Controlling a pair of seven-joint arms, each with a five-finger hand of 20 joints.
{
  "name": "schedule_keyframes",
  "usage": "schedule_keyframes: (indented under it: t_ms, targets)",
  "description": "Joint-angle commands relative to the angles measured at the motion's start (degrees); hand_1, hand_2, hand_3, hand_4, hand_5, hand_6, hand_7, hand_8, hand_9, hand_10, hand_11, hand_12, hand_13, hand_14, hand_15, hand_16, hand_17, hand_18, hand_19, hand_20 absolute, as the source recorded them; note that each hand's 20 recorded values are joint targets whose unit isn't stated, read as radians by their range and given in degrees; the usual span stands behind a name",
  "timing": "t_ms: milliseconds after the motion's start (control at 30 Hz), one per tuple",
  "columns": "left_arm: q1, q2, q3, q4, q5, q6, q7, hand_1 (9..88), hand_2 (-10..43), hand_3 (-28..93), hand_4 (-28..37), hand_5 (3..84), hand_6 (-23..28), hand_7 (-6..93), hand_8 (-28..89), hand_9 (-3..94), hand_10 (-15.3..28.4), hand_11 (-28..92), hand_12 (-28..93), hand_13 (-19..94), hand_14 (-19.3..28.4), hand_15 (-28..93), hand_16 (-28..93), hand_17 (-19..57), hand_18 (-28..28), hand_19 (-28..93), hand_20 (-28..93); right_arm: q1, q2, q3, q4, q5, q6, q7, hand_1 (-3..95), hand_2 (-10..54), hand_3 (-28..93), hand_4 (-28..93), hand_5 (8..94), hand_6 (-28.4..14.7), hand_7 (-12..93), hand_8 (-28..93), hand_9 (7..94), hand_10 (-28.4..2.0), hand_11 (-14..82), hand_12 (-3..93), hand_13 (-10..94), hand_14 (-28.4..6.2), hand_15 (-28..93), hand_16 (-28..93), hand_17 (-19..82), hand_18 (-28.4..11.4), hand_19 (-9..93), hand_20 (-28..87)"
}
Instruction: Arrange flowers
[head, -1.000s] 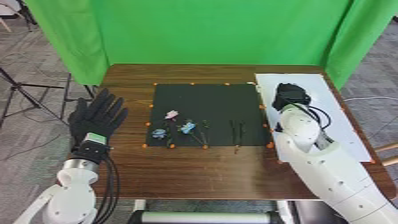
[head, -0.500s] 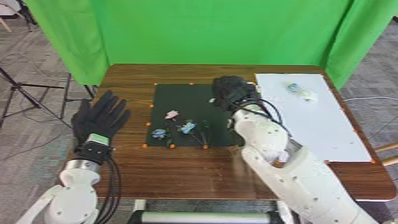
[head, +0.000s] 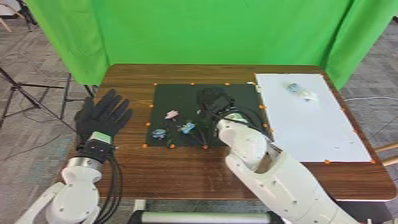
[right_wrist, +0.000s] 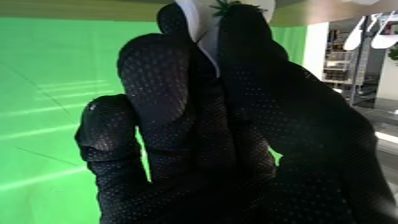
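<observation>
Near the pink flower and blue flowers, our right hand clamps a white thing partly hidden from us, our left hand spread.

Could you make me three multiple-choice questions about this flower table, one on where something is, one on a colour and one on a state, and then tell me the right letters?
1. Where is the robot's black-gloved right hand?
A. Beyond the table's far edge
B. Over the square black mat
C. Over the white sheet

2. Of the three small flowers in the mat's left half, what colour is the head of the one farthest from the robot?
A. Yellow
B. Red
C. Pink

3. How are the fingers of the robot's black-gloved left hand?
A. Spread apart
B. Curled into a fist
C. Wrapped round a stem

Key:
1. B: the head view shows it above the mat.
2. C: its pink head lies beyond the two blue ones.
3. A: gaps show between its extended fingers.
</observation>
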Motion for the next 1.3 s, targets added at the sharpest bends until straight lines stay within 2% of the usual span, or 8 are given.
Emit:
schedule_keyframes:
  t_ms: [33,300,600,767,800,1033,1200,1300]
  targets:
    - [-0.04,-0.27,-0.38,-0.66,-2.47,3.21,-0.04,28.5,15.5,71,-28.3,42.1,6.5,15.1,-9,33.2,13.2,21,11,24,14.8,39,-8,-5.9,14.4,38,10,-1.01,-0.44,-0.04,-1.87,1.18,-2.03,0.83,59.0,-9.5,70,-28,72.6,-1.3,27,3,81.9,-8.7,4.8,31.7,76,-4.0,47,40,42,-20.9,89,34]
    - [0.21,-0.39,-0.57,-0.54,-2.19,2.63,-0.64,28.3,15.6,71,-28.3,42.9,6.6,16.0,-9,33.8,13.2,22,11,24,14.6,40,-9,-5.9,14.2,38,10,-2.18,0.03,0.38,-3.41,2.14,-4.00,1.65,58.0,-9.5,71,-28,70.7,-1.8,24,3,78.8,-10.2,7.3,28.9,76,-4.0,45,41,42,-21.1,88,34]
    - [0.48,-0.20,-0.51,-0.75,-4.20,3.12,0.54,27.9,15.8,72,-28.3,42.7,6.0,16.9,-9,34.3,12.7,22,11,25,14.1,39,-9,-5.5,14.0,39,10,-2.65,0.75,1.14,-5.60,2.37,-8.52,1.44,56.2,-9.5,72,-28,67.9,-1.5,20,0,73.6,-11.7,12.9,22.7,74,-4.5,44,41,41,-21.3,87,34]
    - [0.39,-0.48,-0.70,-0.49,-3.81,2.42,-0.04,27.7,15.7,72,-28.3,42.4,5.6,17.5,-9,34.3,12.0,22,10,25,13.5,39,-9,-4.9,13.7,39,10,-3.07,1.33,1.70,-6.98,3.46,-9.50,1.96,55.1,-9.5,72,-28,67.0,-1.2,19,-10,72.2,-12.4,15.3,18.9,74,-5.0,43,41,40,-21.5,87,34]
    - [0.54,-0.33,-0.61,-0.67,-4.12,2.78,0.29,27.6,15.7,72,-28.3,42.3,5.4,17.5,-10,34.4,12.0,22,10,25,13.3,39,-9,-4.9,13.7,39,10,-3.23,1.30,1.94,-7.18,3.64,-9.95,1.65,54.2,-9.5,72,-28,66.6,-1.2,19,-10,71.9,-12.5,15.4,18.4,74,-5.3,44,41,40,-21.7,87,35]
    - [1.02,-0.26,-0.64,-1.05,-4.68,3.21,0.96,27.4,15.7,72,-28.3,42.1,5.2,17.8,-10,34.5,11.5,23,10,26,12.8,39,-9,-4.8,13.7,39,10,-3.82,2.48,2.66,-8.99,4.06,-11.07,2.12,53.7,-9.5,72,-28,66.8,-1.2,19,-11,72.5,-12.6,15.7,18.0,74,-5.7,44,40,40,-21.7,87,35]
    - [1.14,-0.48,-0.73,-1.00,-4.56,2.89,0.70,27.4,15.7,72,-28.3,42.0,5.1,18.0,-10,34.6,11.5,23,10,26,12.7,39,-9,-4.6,13.6,39,10,-4.54,2.89,3.70,-9.92,4.32,-11.69,2.78,53.6,-9.5,73,-28,68.1,-1.5,19,-4,75.1,-11.5,13.7,24.1,74,-5.9,44,40,40,-21.8,86,34]
    - [1.09,-0.53,-0.69,-1.01,-4.62,2.88,0.98,27.4,15.7,72,-28.3,42.0,5.1,18.0,-10,34.7,11.5,23,10,26,12.8,39,-9,-4.5,13.6,39,10,-5.19,3.42,4.88,-10.65,4.56,-10.96,3.26,52.4,-9.5,73,-28,67.6,-1.4,19,-8,73.5,-12.3,15.4,20.6,73,-6.3,44,39,40,-22.0,86,34]
